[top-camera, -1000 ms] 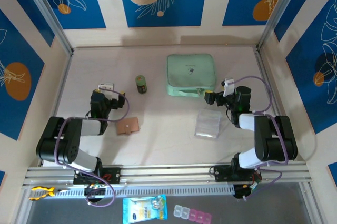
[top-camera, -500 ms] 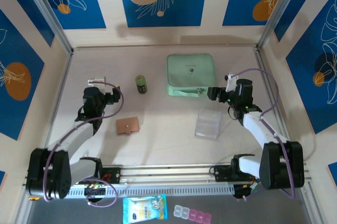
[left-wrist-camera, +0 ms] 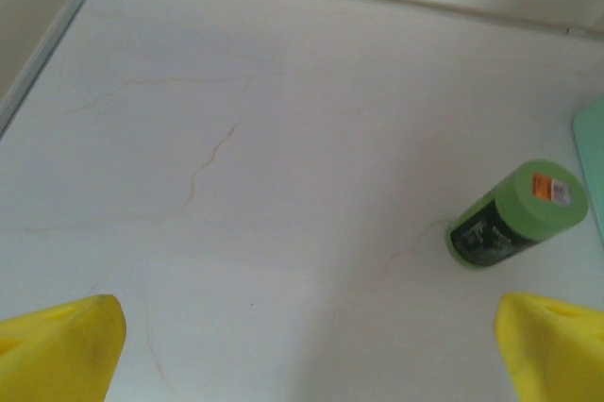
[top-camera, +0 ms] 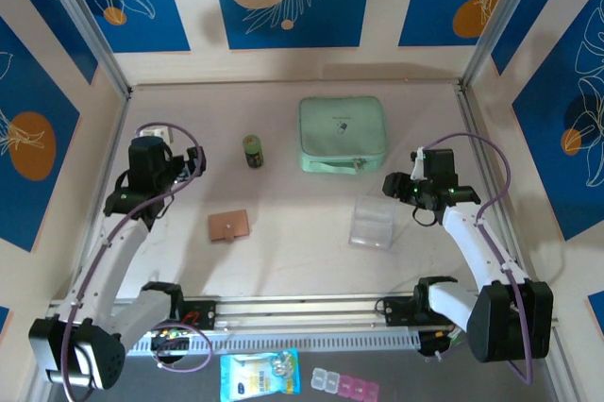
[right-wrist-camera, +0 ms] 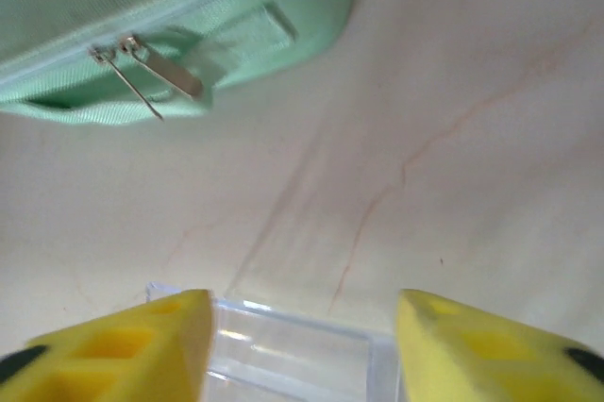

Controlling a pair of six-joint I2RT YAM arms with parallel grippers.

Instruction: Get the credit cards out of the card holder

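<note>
Top external view, from the left: the left gripper (top-camera: 189,162) hangs over the left side of the tabletop (top-camera: 293,260). Its yellow fingers (left-wrist-camera: 66,341) are spread as wide as they go and hold nothing.

The card holder (top-camera: 229,226) lies flat on the tabletop, nearer the near edge and apart from both grippers. It looks folded shut, so I think the credit cards are inside it. The job looks like it has not really started. Next, a gripper has to come down to the card holder, and it may need to be held and opened before a card can be pulled out.

A small green bottle (top-camera: 252,151) stands toward the far edge. A mint-green case (top-camera: 343,133) lies by the far edge in the middle. A clear packet (top-camera: 372,223) lies right of the middle.

The right gripper (top-camera: 393,185) hangs just past the packet, partway open, with nothing in it. Nothing blocks the way to the card holder, but the thin cards may be hard to pinch.
</note>
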